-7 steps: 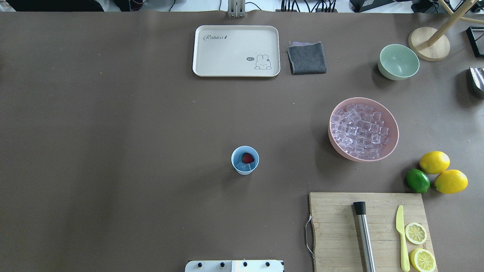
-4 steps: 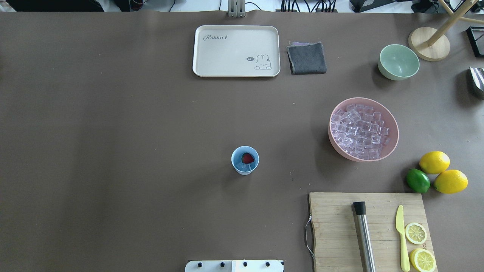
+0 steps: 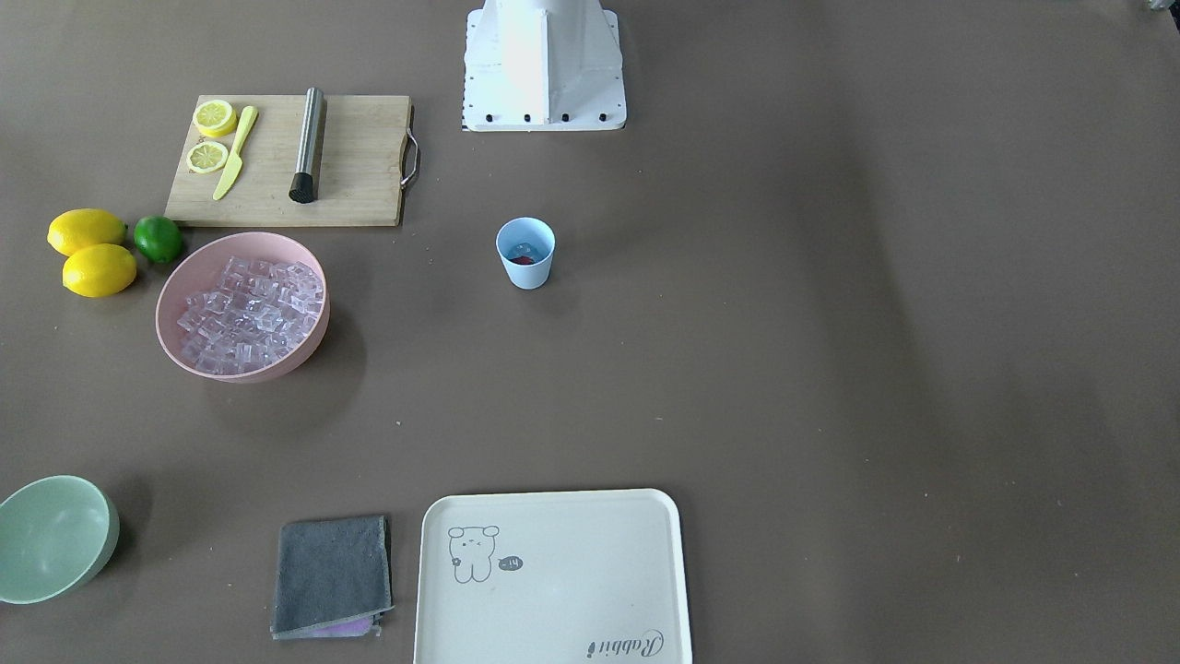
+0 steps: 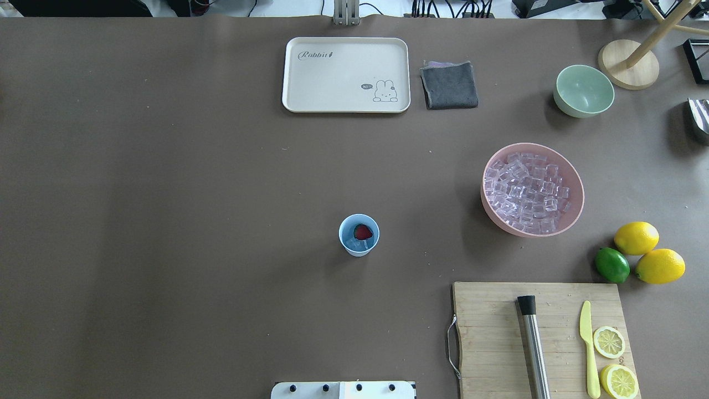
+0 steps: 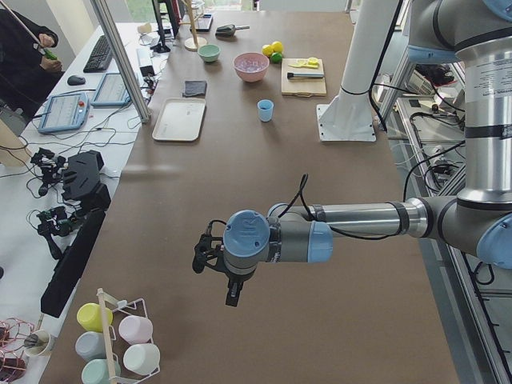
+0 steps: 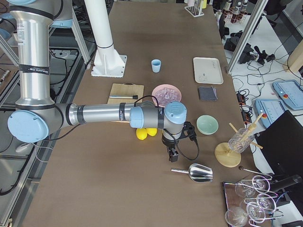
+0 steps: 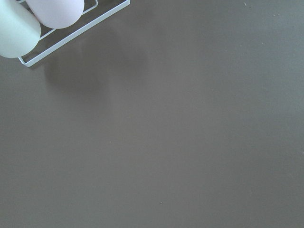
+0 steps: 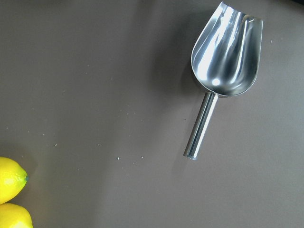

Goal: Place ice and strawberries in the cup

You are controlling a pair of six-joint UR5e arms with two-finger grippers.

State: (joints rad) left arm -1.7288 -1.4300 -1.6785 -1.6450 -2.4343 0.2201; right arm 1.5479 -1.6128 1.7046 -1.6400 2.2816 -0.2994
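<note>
**Now: one berry and some ice in the cup, both arms off to the counter's ends**

Here the single light blue cup (image 4: 359, 235) stands upright near the middle of the counter (image 4: 166, 194), well apart from everything else. Inside it lies one red strawberry (image 4: 363, 231), with clear ice (image 4: 353, 243) beside it; how many cubes are in the cup cannot be told.

To the right, one pink bowl (image 4: 498, 221) holds a heap of ice cubes (image 4: 526, 191), too many to count. Right of and nearer than it sit two whole lemons (image 4: 636, 238) (image 4: 660, 266), with one lime (image 4: 612, 265) touching them. On the near right, one wooden cutting board (image 4: 487, 332) carries one steel muddler (image 4: 533, 343), one yellow knife (image 4: 588, 343) and two lemon halves (image 4: 609, 342) (image 4: 619, 380), cut faces up.

Along the far edge are one cream tray (image 4: 332, 77), one folded grey cloth (image 4: 449, 85) just right of it, and one pale green bowl (image 4: 584, 90) further right.

The left arm (image 5: 352, 218) reaches out over bare counter at the far left end. The right arm (image 6: 99, 113) hangs at the far right end, near one steel scoop (image 8: 227, 52) lying on its side. The left jaws and the right jaws show only in the side views, so whether they are apart or together cannot be told.
</note>
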